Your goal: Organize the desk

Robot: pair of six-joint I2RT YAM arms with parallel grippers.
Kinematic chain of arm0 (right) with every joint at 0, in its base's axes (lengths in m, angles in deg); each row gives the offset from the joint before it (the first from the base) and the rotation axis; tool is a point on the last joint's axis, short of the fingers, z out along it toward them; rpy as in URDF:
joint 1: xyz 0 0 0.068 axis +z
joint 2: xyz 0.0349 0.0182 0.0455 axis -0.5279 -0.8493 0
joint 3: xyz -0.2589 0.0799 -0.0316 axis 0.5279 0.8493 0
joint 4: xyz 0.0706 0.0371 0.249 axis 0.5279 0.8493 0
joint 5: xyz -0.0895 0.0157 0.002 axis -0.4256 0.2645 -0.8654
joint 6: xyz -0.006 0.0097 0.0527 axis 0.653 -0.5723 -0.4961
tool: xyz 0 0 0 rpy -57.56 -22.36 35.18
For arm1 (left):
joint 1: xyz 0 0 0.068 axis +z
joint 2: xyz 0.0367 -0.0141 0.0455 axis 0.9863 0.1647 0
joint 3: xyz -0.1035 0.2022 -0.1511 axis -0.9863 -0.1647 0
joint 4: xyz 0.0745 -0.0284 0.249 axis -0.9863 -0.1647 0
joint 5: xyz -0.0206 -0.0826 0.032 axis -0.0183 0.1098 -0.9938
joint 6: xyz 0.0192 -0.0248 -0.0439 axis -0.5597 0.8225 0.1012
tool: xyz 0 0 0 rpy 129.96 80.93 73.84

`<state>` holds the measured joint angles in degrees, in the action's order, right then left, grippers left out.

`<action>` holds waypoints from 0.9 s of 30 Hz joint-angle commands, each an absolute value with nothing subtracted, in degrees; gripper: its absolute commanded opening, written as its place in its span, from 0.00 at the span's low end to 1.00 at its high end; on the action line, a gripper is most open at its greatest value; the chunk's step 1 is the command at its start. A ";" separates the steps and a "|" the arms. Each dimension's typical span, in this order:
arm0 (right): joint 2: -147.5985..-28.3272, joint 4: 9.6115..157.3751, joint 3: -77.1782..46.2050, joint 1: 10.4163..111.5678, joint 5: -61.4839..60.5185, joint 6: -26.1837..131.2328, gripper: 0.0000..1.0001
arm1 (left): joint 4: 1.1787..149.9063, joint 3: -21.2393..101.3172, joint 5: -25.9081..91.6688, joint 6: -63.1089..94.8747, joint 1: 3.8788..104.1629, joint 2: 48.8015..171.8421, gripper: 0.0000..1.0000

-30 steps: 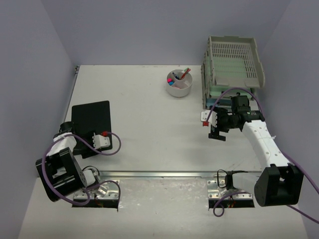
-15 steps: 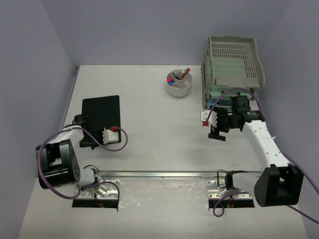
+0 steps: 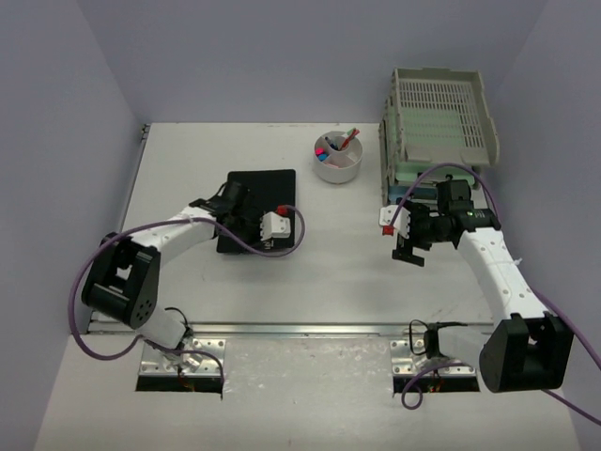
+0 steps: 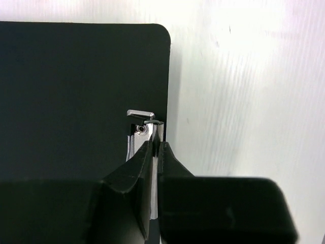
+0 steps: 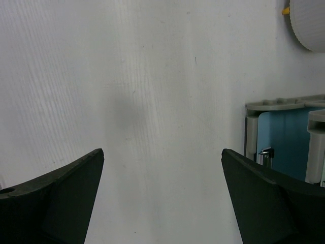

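We count two arms, one black clipboard (image 3: 258, 188), one white round pot (image 3: 338, 169) with a few pens in it, and one stack of grey slotted trays (image 3: 441, 117). They all sit on the desk (image 3: 338, 282), the big white top that fills the middle of the top view, with lilac walls around it.

The left gripper (image 4: 154, 147) has its fingers pressed together on the black clipboard, pinching it by the metal clip (image 4: 141, 114) at one edge, close to a rounded corner. The right gripper (image 5: 162, 152) has its fingers spread wide, with bare desk between them. It is just in front of the trays, and a blue sheet (image 5: 277, 134) shows in a low tray.

The pot stands between the clipboard and the trays, near the back.

A second ago the clipboard lay far over by the left wall. Now it is near the middle, close to the pot, and the left arm is stretched out with it. The right arm has hardly moved.
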<state>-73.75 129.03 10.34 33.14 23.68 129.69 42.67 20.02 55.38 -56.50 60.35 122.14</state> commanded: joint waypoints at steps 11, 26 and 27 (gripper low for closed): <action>-77.00 132.91 -0.79 36.35 27.70 121.68 0.95 | 54.17 26.87 59.76 -25.34 58.71 124.54 0.64; -108.09 122.95 -22.62 71.35 17.46 103.82 0.85 | 63.21 20.16 71.54 11.13 98.48 104.95 0.75; -110.65 122.08 -24.48 72.63 17.11 103.47 0.85 | 63.44 19.34 72.30 11.84 99.82 104.89 0.76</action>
<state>-103.51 126.15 -17.20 68.24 18.96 108.80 60.95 22.61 66.39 1.58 95.30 106.41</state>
